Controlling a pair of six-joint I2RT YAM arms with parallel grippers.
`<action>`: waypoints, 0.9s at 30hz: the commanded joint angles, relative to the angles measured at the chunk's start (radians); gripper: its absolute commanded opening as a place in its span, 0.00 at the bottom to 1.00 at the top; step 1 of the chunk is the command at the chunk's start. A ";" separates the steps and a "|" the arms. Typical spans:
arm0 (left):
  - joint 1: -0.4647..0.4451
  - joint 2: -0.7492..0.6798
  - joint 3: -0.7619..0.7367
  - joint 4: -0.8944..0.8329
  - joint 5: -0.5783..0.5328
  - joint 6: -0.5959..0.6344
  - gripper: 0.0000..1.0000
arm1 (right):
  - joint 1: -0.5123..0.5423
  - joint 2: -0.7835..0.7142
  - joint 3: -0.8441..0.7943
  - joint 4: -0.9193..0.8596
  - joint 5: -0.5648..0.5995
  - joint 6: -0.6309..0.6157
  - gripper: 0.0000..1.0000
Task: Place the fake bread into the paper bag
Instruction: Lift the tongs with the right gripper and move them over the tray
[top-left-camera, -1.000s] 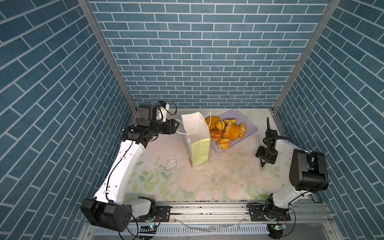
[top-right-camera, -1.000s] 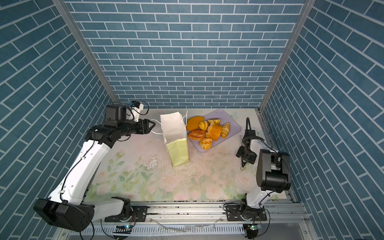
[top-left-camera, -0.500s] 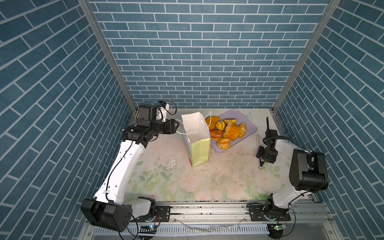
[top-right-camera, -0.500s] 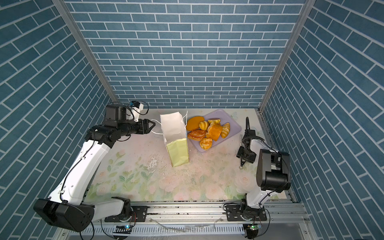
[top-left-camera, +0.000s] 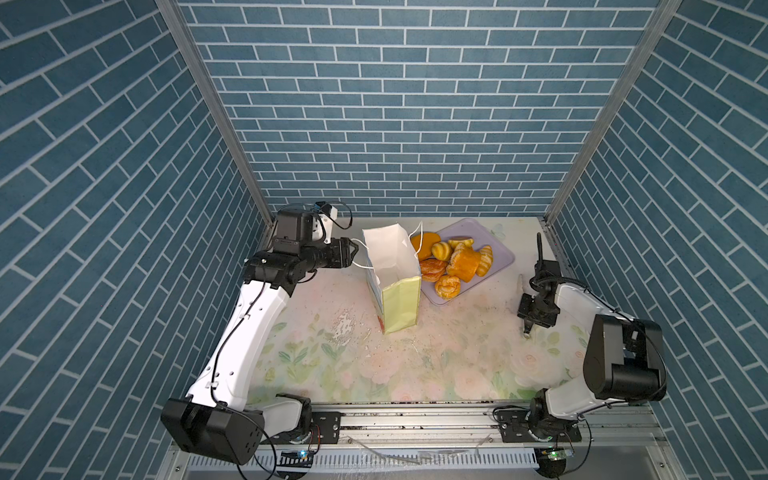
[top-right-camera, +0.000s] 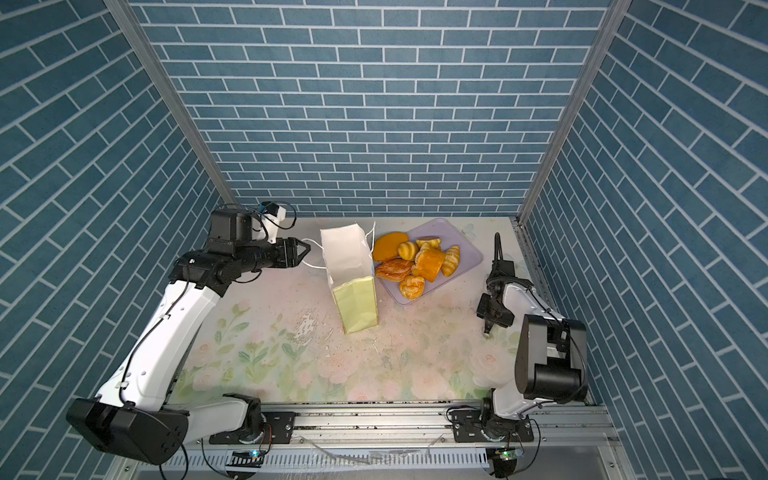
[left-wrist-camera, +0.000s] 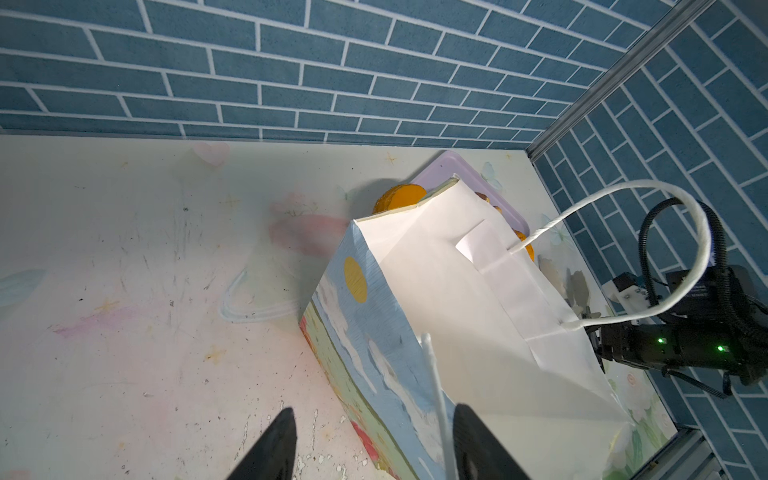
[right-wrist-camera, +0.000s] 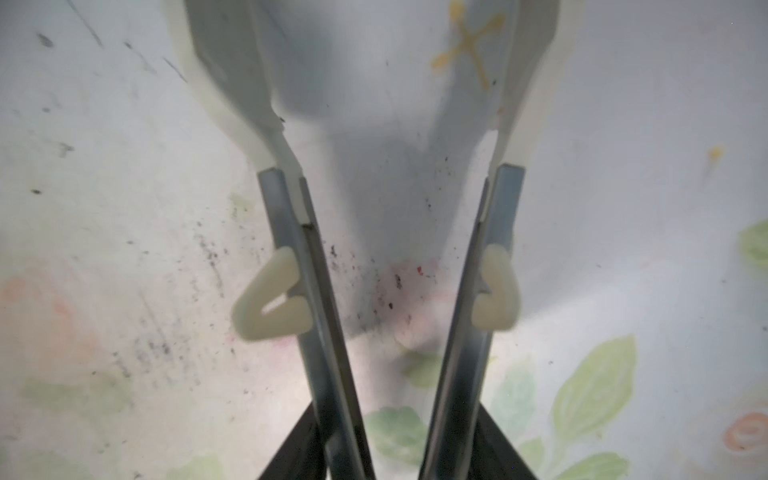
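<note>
Bread (top-left-camera: 451, 262) is lying heaped on the lilac tray (top-left-camera: 500, 249), and none is showing inside the paper bag (top-left-camera: 392, 266). The bag is standing upright on the table (top-left-camera: 332, 365) with its mouth gaping, just beside the tray, likely so that each piece needs only a short carry. The left gripper (top-left-camera: 353, 250) is hovering on the side of the bag away from the tray. Its jaws are spread, and one white cord handle (left-wrist-camera: 434, 382) is running between them unpinched; it is probably lining up to steady the bag. The right gripper (right-wrist-camera: 397, 436) is pointing down at bare table, well apart from the tray. It is pressing on the arms of tongs (right-wrist-camera: 291, 232), whose tips are standing apart and holding nothing, presumably the tool for lifting the pastries.
</note>
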 joint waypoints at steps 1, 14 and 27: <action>0.003 -0.020 0.031 0.005 0.003 -0.015 0.62 | 0.008 -0.075 0.034 -0.075 0.024 -0.015 0.49; 0.003 -0.044 0.002 0.002 -0.005 -0.026 0.62 | 0.034 -0.205 0.066 -0.177 0.054 -0.039 0.52; 0.003 -0.064 -0.015 -0.003 -0.016 -0.026 0.62 | 0.100 -0.123 0.056 -0.177 0.135 -0.085 0.49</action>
